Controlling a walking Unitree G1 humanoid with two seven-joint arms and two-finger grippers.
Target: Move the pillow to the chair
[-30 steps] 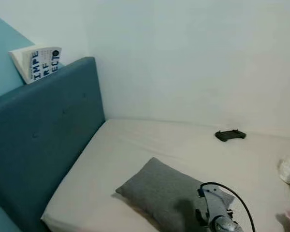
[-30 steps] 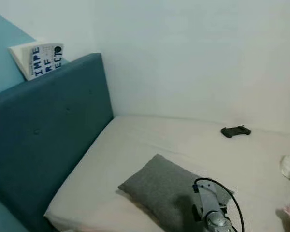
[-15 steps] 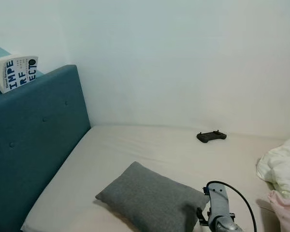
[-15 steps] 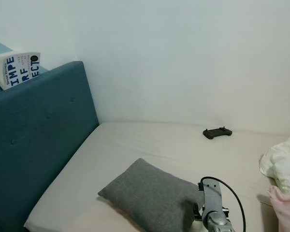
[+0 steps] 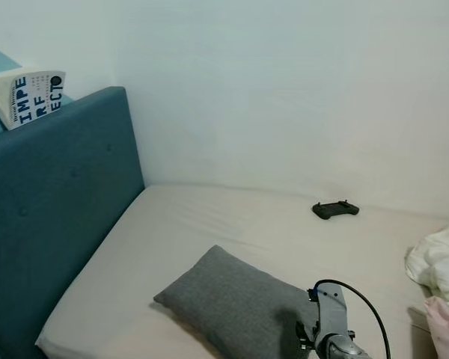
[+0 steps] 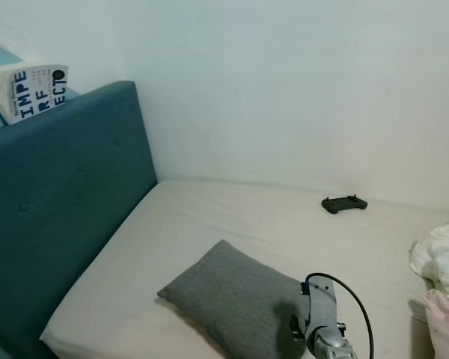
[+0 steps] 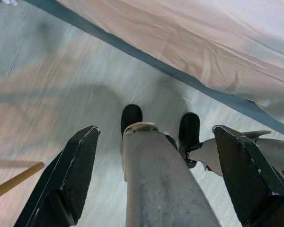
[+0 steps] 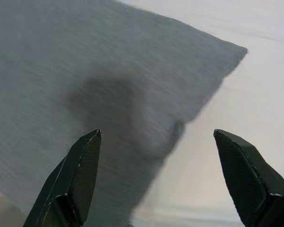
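A grey pillow [image 5: 232, 303] lies flat on the beige mattress [image 5: 209, 224], near its front edge. My right arm [image 5: 329, 329] reaches in over the pillow's right corner. In the right wrist view my right gripper [image 8: 156, 179] is open, its two black fingers [image 8: 80, 175] spread wide just above the pillow [image 8: 85, 94] without touching it. My left gripper [image 7: 154, 179] hangs open over the wooden floor beside the bed, above my own leg and feet.
A teal headboard [image 5: 52, 217] stands at the left with a white book [image 5: 26, 93] on top. A black game controller [image 5: 334, 210] lies at the back by the white wall. Crumpled white and pink bedding [image 5: 438, 277] sits at the right edge.
The camera has swung right then partly back, so the scene shifted. My right arm stays over the pillow's right corner; the pillow has not moved.
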